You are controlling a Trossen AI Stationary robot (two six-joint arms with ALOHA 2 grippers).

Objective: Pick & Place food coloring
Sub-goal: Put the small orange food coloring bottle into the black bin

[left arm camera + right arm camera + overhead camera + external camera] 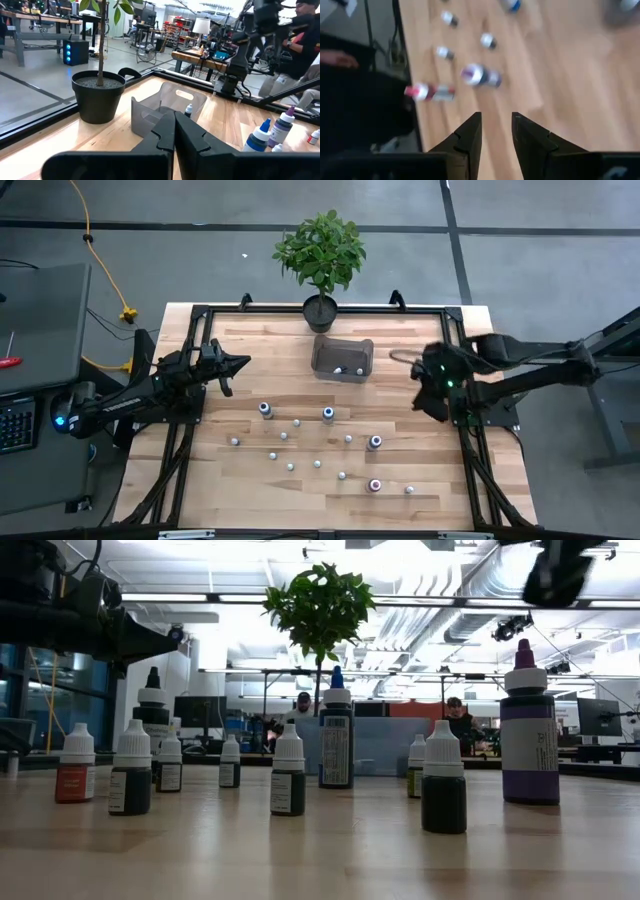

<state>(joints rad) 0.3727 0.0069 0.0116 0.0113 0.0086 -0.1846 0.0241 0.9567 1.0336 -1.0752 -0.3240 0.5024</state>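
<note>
Several tiny food coloring bottles [317, 464] stand upright on their bases across the middle and near part of the wooden table, with whitish, blue, red or purple caps; the low view shows them in a row, a purple-capped one [528, 725] the largest. Two more [338, 370] sit inside the clear plastic bin [342, 345]. My left gripper [240, 364] is shut and hovers over the table's left side, pointing at the bin [150, 112]. My right gripper [432, 408] is open and hangs above the right side, looking down on a purple-capped bottle [480, 75] and a red-capped bottle [427, 92].
A potted plant [320, 308] stands at the far edge, just behind the bin; its black pot [97, 95] is close to the bin's left. A black frame [455, 320] borders the table. Bare wood lies between the left gripper and the bottles.
</note>
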